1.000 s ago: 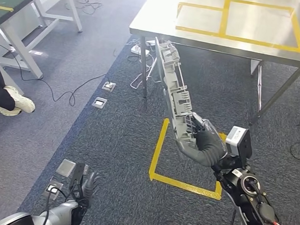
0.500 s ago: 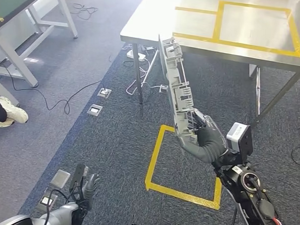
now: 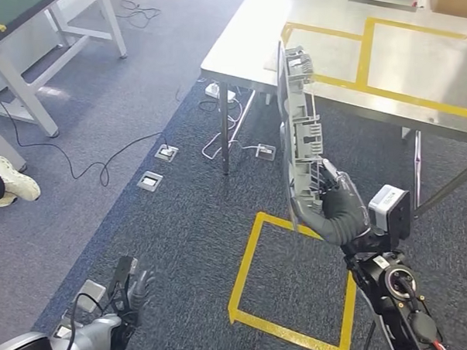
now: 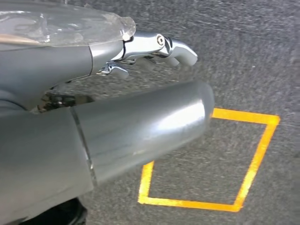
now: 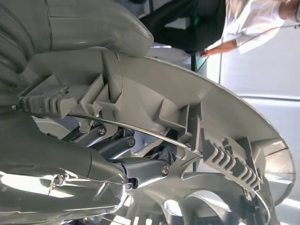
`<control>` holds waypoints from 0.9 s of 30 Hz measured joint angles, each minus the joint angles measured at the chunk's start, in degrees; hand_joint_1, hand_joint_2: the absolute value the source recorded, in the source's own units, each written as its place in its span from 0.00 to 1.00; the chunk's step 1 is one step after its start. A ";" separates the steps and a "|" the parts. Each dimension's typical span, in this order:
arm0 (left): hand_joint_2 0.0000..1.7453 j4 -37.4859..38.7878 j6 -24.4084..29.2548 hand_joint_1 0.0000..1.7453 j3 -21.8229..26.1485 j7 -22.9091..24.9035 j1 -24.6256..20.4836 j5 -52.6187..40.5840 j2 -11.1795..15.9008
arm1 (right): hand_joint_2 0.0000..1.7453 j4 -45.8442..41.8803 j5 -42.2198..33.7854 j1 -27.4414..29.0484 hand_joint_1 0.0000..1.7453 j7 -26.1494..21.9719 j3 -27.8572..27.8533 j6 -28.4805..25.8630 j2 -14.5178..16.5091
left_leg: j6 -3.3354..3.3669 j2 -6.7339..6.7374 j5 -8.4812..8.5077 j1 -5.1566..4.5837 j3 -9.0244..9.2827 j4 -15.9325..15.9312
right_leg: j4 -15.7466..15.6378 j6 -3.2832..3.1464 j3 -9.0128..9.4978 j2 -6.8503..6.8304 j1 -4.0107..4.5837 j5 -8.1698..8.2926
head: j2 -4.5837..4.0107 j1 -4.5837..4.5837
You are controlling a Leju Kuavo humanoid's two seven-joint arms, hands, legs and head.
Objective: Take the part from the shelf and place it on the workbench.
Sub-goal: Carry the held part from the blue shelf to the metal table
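Fingers [image 3: 329, 196] of the right hand [image 3: 339, 214] are closed around the lower end of the part [image 3: 300, 135] and hold it upright in the air, leaning a little away from the robot. The right wrist view shows the same grip from close: the fingers [image 5: 141, 171] wrap around a thin metal rod and the ribs of the part [image 5: 198, 117].

Compared with half a second ago, the whole head view has shifted, so the camera has moved. The workbench [image 3: 255, 40] now looks closer, and the top end of the part now overlaps its near edge, beside the yellow tape [image 3: 366, 37] on its surface.

The part is a long, narrow, curved piece of light grey plastic. Its inner side has many ribs, clips and small toothed blocks.

The left hand [image 3: 134, 291] hangs low over the carpet [image 3: 188, 219], its fingers apart and holding nothing. On the floor in front of the workbench is a square of yellow tape [image 3: 245, 261].
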 joint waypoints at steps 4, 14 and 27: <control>0.00 0.02 0.02 0.00 0.00 0.01 0.00 -0.02 -0.47 | 1.00 -0.58 0.32 -0.45 1.00 0.03 -0.99 -0.85 -0.34 | -0.24 -0.44 -3.71 -0.63 4.18 0.03 | -12.44 -1.85 -0.12 0.50 1.17 15.65 | 0.00 0.39; 0.00 0.02 0.01 0.00 0.02 0.09 0.01 -0.25 -0.48 | 1.00 -3.28 1.07 -1.20 1.00 0.45 -3.82 -6.10 -1.17 | -3.67 0.31 -8.96 1.08 -9.54 16.82 | -15.45 -2.20 6.34 0.73 0.12 13.74 | 0.00 -0.12; 0.00 0.07 0.01 0.00 0.02 0.37 -0.29 -0.27 -0.32 | 1.00 -6.70 1.35 -1.33 1.00 0.70 -7.52 -8.95 -3.35 | -1.43 1.04 4.78 1.60 -5.82 0.23 | -0.36 1.18 3.29 0.41 -0.77 5.08 | 0.00 0.40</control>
